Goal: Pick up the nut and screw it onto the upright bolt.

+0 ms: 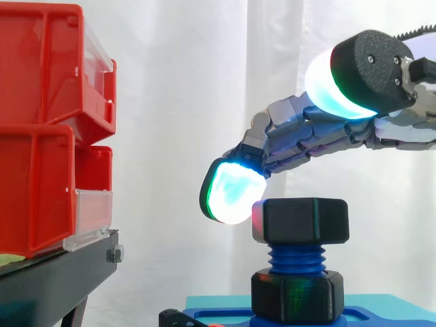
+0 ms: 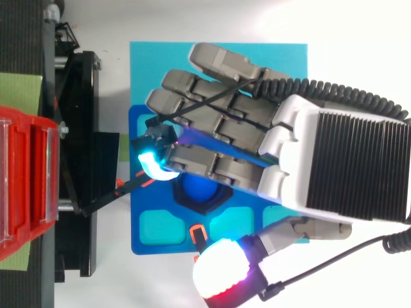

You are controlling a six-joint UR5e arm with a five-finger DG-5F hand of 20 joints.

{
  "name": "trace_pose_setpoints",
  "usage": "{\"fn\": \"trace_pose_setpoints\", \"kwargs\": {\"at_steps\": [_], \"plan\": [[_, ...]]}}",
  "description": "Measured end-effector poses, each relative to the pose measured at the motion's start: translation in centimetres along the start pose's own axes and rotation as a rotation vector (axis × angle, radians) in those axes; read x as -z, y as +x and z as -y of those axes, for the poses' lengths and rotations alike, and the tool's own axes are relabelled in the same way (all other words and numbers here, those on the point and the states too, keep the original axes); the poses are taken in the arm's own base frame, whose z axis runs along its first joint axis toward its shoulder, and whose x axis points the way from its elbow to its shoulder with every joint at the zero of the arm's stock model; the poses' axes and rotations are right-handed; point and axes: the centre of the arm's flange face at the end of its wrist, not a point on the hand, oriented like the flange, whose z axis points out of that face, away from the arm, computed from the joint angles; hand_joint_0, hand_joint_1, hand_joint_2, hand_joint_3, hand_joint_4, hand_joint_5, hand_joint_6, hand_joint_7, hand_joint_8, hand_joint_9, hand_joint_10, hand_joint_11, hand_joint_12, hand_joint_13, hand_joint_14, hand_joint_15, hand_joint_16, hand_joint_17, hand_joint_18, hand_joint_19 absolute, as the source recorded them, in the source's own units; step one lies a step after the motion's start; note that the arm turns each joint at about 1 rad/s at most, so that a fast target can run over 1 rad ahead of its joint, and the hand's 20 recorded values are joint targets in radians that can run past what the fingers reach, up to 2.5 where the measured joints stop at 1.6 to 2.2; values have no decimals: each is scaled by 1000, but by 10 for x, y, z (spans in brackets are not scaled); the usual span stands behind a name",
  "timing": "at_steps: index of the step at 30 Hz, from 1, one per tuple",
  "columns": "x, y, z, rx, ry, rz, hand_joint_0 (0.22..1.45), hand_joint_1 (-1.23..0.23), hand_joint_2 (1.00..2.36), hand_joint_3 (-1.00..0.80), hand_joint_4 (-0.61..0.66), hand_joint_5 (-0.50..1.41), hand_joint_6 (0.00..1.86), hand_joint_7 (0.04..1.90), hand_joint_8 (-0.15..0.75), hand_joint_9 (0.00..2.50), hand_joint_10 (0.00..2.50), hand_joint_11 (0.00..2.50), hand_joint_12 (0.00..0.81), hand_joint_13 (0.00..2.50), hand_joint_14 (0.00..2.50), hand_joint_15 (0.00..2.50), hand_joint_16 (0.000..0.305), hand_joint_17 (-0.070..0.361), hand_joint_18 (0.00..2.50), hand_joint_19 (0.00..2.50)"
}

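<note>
A blue threaded bolt (image 1: 297,259) stands upright on a blue fixture (image 2: 144,212). A black hex nut (image 1: 301,221) sits on top of the bolt's thread, level. A second black hex piece (image 1: 296,294) is at the bolt's foot. My hand (image 2: 334,160) hovers just above the nut, open, fingers stretched leftward and slightly drooped. One glowing fingertip (image 1: 231,191) hangs by the nut's upper left corner; I cannot tell whether it touches. The thumb pad (image 1: 340,82) stays high and apart. From above, the fingers cover only part of the bolt top (image 2: 196,191).
Two stacked red bins (image 1: 48,136) sit on a black stand (image 1: 61,272) to the left, with a gap between them and the bolt. The fixture rests on a teal platform (image 1: 388,303). A white curtain hangs behind.
</note>
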Motion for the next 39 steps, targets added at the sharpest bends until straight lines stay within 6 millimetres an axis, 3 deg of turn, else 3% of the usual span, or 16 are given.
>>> {"fn": "trace_pose_setpoints", "kwargs": {"at_steps": [8, 16, 25, 32, 39], "plan": [[-1, -3, 14, 1, -7, 1, 493, -19, 1000, -500, 277, -156, 503, 1070, 284, 341, 0, 0, 374, 316, 0, 0, 46, 104, 99, 0], [-2, -5, 28, 0, -16, 2, 503, -78, 1000, -500, 286, -108, 502, 1266, 308, 523, 0, 0, 338, 497, 0, 0, 40, 91, 246, 0], [-4, -9, 42, -3, -29, 5, 526, -152, 1000, -500, 267, 2, 500, 1436, 328, 911, 0, 0, 273, 754, 0, 0, 29, 65, 455, 0], [-11, -29, 49, -2, -54, 8, 536, -177, 1000, -500, 243, 23, 502, 1370, 312, 1089, 0, 0, 248, 863, 0, 0, 24, 54, 527, 0], [-16, -46, 53, 1, -55, 0, 522, -137, 1000, -500, 248, -108, 504, 946, 289, 876, 0, 0, 285, 734, 0, 0, 31, 69, 446, 0]]}}
